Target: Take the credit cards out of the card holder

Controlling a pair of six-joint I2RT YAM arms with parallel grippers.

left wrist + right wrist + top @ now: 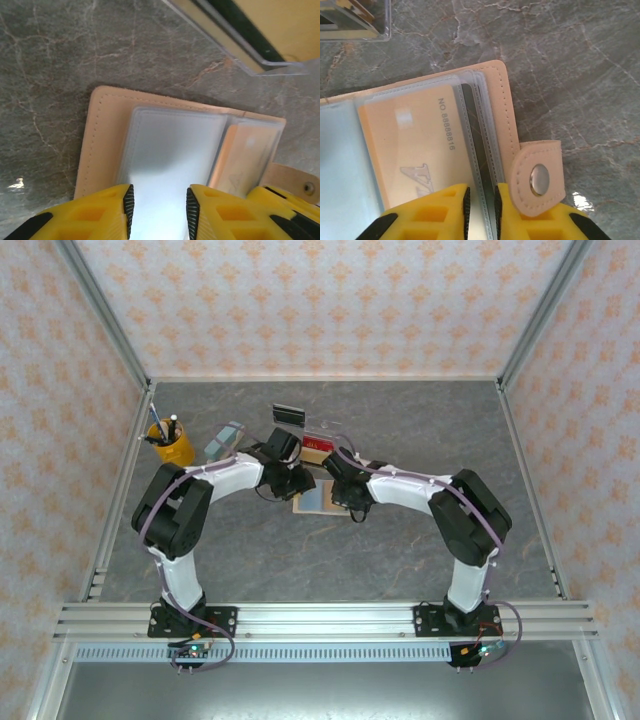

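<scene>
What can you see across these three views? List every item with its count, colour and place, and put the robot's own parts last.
card holder: one, tan with blue-grey sleeves, lying open mid-table under both grippers
card: one visible, orange, numbered, in a sleeve near the tab
closing tab: one, tan with a metal snap, on the holder's edge
clear tray: one, transparent, just behind the holder
cup: one, yellow, holding pens, far left
block: one, blue-grey, right of the cup
table: one, grey marbled
left gripper: one, yellow fingers, over the pale sleeves
right gripper: one, yellow fingers, close together on a sleeve edge
</scene>
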